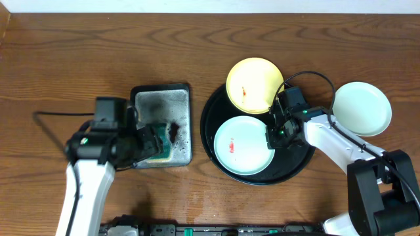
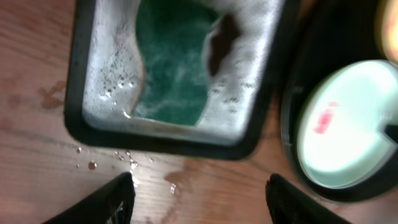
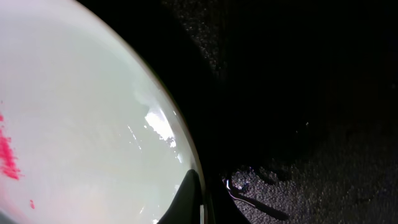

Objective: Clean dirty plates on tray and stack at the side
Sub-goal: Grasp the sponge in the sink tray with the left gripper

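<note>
The worktop (image 1: 65, 52) is brown wood with a clear dark grain and a soft, half-matt sheen. The tray (image 1: 289, 167) is glossy black, but in the right wrist view its floor looks finely grainy. The mint-white plate (image 1: 243, 145) is smooth and shiny, with a bright glare. The yellow plate (image 1: 254, 84) and the side plate (image 1: 362, 108) look equally smooth. The rectangular pan (image 1: 161, 105) looks like dull grey metal, wet and foamy, with a dark rim. The green sponge (image 2: 174, 68) looks rough and porous.
</note>
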Tool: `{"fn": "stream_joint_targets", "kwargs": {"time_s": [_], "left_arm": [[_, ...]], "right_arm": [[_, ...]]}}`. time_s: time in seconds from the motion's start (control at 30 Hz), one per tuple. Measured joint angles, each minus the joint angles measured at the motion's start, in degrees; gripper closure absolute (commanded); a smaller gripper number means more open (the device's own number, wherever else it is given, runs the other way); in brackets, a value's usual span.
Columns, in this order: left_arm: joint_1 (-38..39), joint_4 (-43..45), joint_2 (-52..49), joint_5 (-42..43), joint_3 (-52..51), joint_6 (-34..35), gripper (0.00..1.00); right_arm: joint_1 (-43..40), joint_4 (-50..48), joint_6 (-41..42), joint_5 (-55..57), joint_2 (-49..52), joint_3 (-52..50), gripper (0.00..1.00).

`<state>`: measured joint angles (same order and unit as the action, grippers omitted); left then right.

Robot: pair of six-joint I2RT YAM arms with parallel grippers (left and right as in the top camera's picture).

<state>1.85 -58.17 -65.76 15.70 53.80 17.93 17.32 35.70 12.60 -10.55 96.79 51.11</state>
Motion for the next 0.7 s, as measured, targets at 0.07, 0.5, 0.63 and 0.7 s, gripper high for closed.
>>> {"fn": "stream_joint_targets", "kwargs": {"time_s": [0.07, 0.5, 0.63, 0.7], "left_arm": [[0.52, 3.02, -3.43, -0.79, -2.16, 0.04, 0.39], [2.71, 22.73, -25.7, -9.03, -3.8, 0.28, 0.67], [3.72, 23.45, -29.35, -9.33, -2.73, 0.2, 0.92], [4.24, 23.47, -30.56, -9.46, -2.01, 0.0, 0.93]], "right_arm": [[0.0, 0.0, 0.17, 0.09, 0.0, 0.04, 0.99], [0.0, 0.0, 0.42, 0.11, 0.0, 0.09, 0.99], [0.0, 0.0, 0.39, 0.11, 0.0, 0.09, 0.99], [0.0, 0.0, 0.42, 0.11, 0.0, 0.09, 0.99]]}}
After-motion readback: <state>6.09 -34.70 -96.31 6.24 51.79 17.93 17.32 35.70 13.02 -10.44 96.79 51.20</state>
